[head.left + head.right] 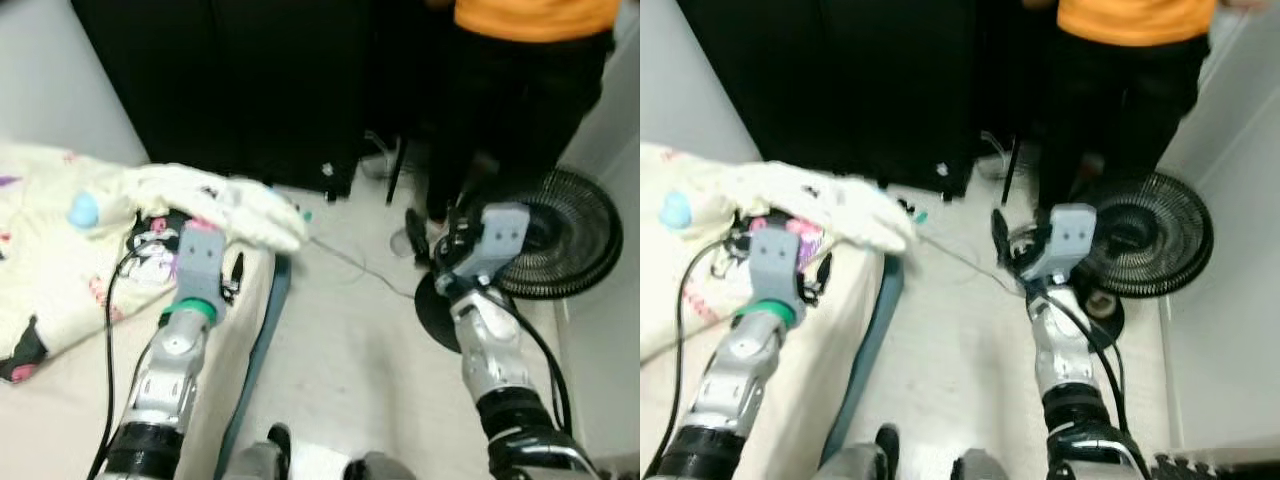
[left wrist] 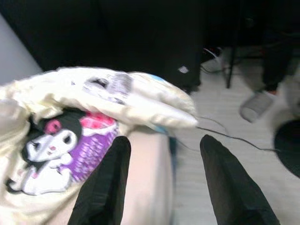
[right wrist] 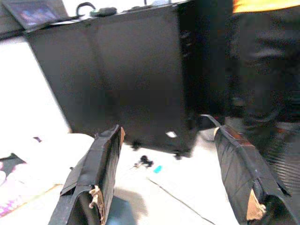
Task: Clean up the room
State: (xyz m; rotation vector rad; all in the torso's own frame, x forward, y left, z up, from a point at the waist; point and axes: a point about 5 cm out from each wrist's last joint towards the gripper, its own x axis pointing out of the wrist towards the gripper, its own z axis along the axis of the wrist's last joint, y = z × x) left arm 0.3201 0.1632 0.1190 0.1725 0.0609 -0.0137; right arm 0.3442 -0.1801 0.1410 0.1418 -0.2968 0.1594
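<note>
A cream blanket (image 1: 60, 260) printed with cartoon figures lies bunched on the bed (image 1: 60, 420) at the left. One fold (image 2: 117, 91) of it hangs past the bed's corner. My left gripper (image 2: 164, 140) hovers over that corner, just short of the fold. It is open, with nothing between its fingers (image 2: 110, 178). My right gripper (image 3: 168, 133) is held over the floor in front of the fan, open and empty. Its wrist (image 1: 490, 245) is at mid right in the left eye view.
A person in an orange top and black trousers (image 1: 520, 90) stands close at the back right, by a floor fan (image 1: 560, 235). A black cabinet (image 1: 250, 80) fills the back. A thin cable (image 1: 350, 262) and a small teal bit (image 3: 158, 169) lie on the pale floor.
</note>
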